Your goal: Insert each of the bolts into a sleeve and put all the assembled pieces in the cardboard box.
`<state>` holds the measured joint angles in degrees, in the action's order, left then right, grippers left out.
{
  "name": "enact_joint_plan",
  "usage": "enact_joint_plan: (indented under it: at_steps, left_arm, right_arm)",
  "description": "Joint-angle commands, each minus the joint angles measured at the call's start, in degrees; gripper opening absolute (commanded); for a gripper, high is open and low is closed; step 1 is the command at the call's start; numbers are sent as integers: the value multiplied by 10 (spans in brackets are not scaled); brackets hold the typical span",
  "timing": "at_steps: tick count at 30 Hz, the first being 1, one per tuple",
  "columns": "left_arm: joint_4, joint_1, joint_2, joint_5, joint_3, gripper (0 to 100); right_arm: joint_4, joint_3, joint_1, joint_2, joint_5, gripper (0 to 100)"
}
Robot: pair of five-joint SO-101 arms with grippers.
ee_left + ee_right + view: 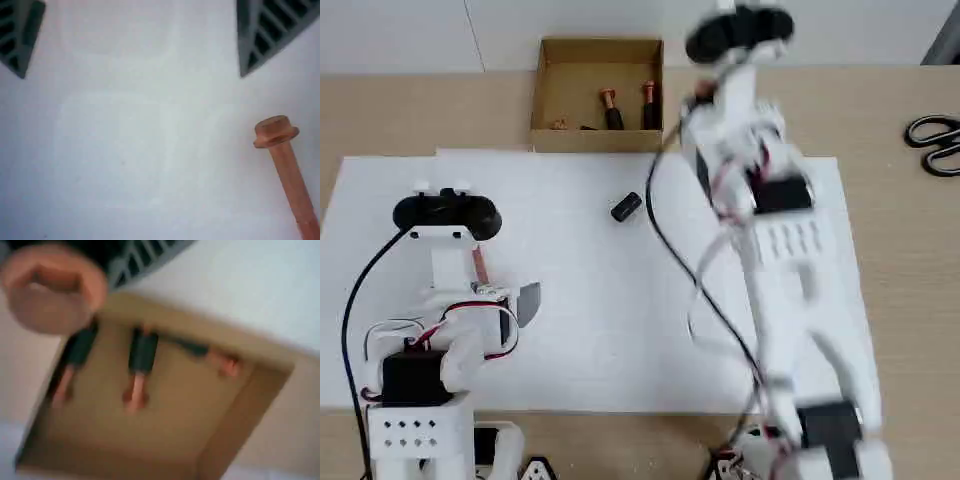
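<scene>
A wooden table (420,110) carries a white sheet (600,330), laid down as the work surface, with the cardboard box (596,140) just past its far edge.

The right gripper (703,100) is closed on a held bolt (52,292), whose broad copper head faces the wrist camera. Whether a sleeve sits on its shank cannot be told. The arm is stretched out so that the jaws hang just beyond the box's right wall, not yet at a drop-off position. Two assembled pieces (140,365) lie side by side on the box floor, and a third (215,357) lies crosswise against a wall.

The left gripper (131,55) stands wide apart and empty, low over the sheet. A loose bolt (282,170) lies flat just beside one finger, not between the jaws, so a pick would need the jaws shifted across first.

A loose sleeve (626,207) lies on the sheet between the two arms, near the box and well apart from the loose bolt. That pair probably makes the last assembly. Scissors (935,143) lie at the table's right edge, off the sheet
</scene>
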<state>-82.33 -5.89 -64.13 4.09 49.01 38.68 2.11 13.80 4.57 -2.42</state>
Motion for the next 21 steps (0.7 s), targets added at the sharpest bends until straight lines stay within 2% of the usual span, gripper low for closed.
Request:
enact_joint_plan:
  at_steps: [1, 6, 12, 21]
  left_arm:
    - [-2, -4, -5, -4, -27, 258]
    - [-1, -2, -5, -4, -24, 258]
    - [1, 0, -5, -3, -23, 258]
    - [2, 1, -5, -3, -23, 258]
  right_arm:
    - [-76, 171, -2, -140, 5, 4]
    - [-140, 290, 8, -291, 4, 4]
    - [-148, 362, 44, -399, 4, 4]
    - [-191, 491, 51, -551, 7, 7]
